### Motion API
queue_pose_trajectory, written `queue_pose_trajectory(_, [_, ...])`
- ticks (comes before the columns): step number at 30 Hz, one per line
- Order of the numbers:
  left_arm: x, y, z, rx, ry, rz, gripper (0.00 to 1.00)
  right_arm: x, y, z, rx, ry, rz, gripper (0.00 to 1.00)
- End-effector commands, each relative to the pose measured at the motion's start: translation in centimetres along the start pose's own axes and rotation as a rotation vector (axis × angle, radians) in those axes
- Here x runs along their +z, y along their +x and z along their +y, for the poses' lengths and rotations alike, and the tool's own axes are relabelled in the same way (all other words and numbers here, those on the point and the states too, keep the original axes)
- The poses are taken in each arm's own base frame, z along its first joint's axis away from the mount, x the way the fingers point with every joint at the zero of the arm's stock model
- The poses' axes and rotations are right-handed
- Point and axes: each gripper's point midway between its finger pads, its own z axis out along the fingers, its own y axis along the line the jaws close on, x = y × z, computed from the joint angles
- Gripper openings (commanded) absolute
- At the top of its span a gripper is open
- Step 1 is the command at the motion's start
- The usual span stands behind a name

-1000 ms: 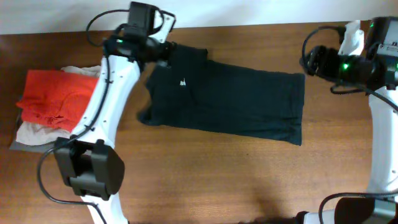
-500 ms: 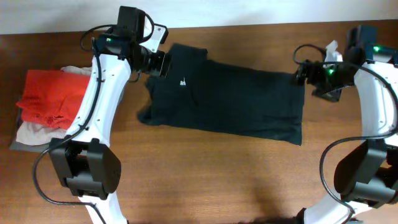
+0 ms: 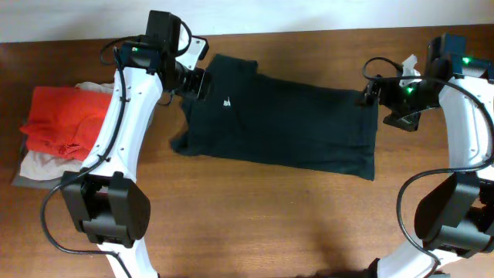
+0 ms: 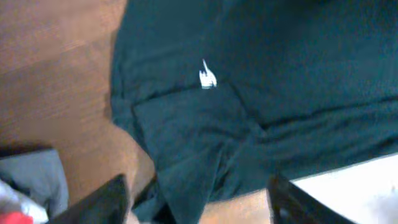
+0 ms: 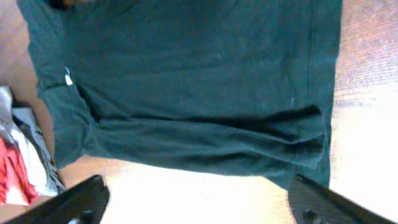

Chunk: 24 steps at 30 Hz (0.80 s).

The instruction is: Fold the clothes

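Left arm (image 3: 123, 116): long white tubes, black blocks at joints, big black boxy base (image 3: 108, 210).
Right arm (image 3: 472, 131): same white tubes, same black parts.
Thin black cables (image 3: 48, 216) curl in loops beside both arms.
Small green light (image 3: 137, 51) glows on each wrist.
Left gripper (image 4: 198, 180) and right gripper (image 5: 198, 183): flat black fingers, blurry edges.

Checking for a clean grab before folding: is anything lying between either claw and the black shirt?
Nothing visible. The left claw is open at the collar end of the black shirt, the right claw open at its hem end. The red garment lies apart, off to the left.
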Motion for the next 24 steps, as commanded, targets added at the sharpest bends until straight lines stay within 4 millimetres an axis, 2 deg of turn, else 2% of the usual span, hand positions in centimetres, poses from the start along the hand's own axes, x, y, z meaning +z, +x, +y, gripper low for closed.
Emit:
queue_pose_trajectory(1, [0.8, 2.0, -0.4, -0.023, 0.017, 0.094, 0.66, 0.2, 0.9, -1.2, 0.044, 0.084, 0.034, 0.89])
queue_pose_trajectory(5, [2.0, 5.5, -0.6, -0.057, 0.036, 0.226, 0.62, 0.5, 2.0, -3.0, 0.076, 0.178, 0.075, 0.86])
queue_pose_trajectory(6, [2.6, 6.1, -0.6, -0.062, 0.038, 0.246, 0.62, 0.8, 2.2, -3.3, 0.082, 0.184, 0.086, 0.79])
queue_pose_trajectory(7, [3.3, 6.9, -0.6, -0.079, 0.039, 0.265, 0.62, 1.2, 2.4, -3.6, 0.089, 0.187, 0.101, 0.55])
queue_pose_trajectory(8, [4.0, 7.6, -0.6, -0.095, 0.040, 0.282, 0.62, 1.5, 2.7, -3.8, 0.095, 0.187, 0.117, 0.39])
queue_pose_trajectory(10, [5.6, 9.5, -0.6, -0.120, 0.042, 0.322, 0.61, 2.2, 3.4, -4.1, 0.107, 0.188, 0.147, 0.15])
queue_pose_trajectory(13, [7.2, 11.1, -0.2, -0.122, 0.030, 0.344, 0.62, 3.1, 4.7, -4.8, 0.123, 0.197, 0.190, 0.14])
queue_pose_trajectory(14, [8.2, 11.6, 0.5, -0.116, -0.001, 0.337, 0.62, 3.6, 5.3, -5.2, 0.132, 0.202, 0.212, 0.14])
queue_pose_trajectory(17, [9.9, 11.5, 2.5, -0.107, -0.076, 0.281, 0.63, 4.7, 6.3, -5.9, 0.143, 0.207, 0.240, 0.14])
queue_pose_trajectory(21, [11.0, 11.1, 4.9, -0.096, -0.186, 0.227, 0.63, 5.7, 6.9, -6.5, 0.144, 0.208, 0.250, 0.17])
queue_pose_trajectory(24, [11.6, 11.3, 6.4, -0.096, -0.246, 0.203, 0.69, 6.0, 7.2, -6.7, 0.146, 0.211, 0.259, 0.22])
